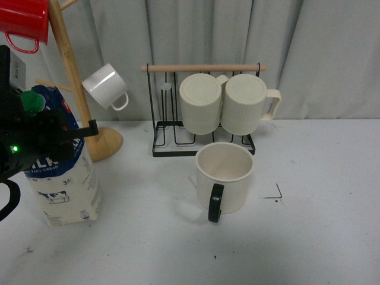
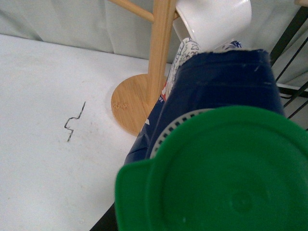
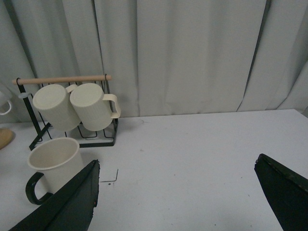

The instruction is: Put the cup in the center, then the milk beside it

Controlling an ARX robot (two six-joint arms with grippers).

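Observation:
The cup (image 1: pixel 224 177), a wide cream mug with a black handle facing forward, stands upright on the white table in the middle, just left of a black corner mark (image 1: pixel 277 192). It also shows in the right wrist view (image 3: pixel 53 163). The milk (image 1: pixel 62 184) stands at the left on the table, its blue top between the fingers of my left gripper (image 1: pixel 44 133), which is still closing on it. In the left wrist view its green cap (image 2: pixel 216 173) fills the lower right. My right gripper (image 3: pixel 178 192) is open and empty over the bare table right of the cup.
A black wire rack (image 1: pixel 178 139) with a wooden bar holds two ribbed cream mugs (image 1: pixel 222 102) behind the cup. A wooden mug tree (image 1: pixel 77 89) at the back left carries a small white cup (image 1: pixel 105 86) and a red mug (image 1: pixel 24 21). Grey curtain behind.

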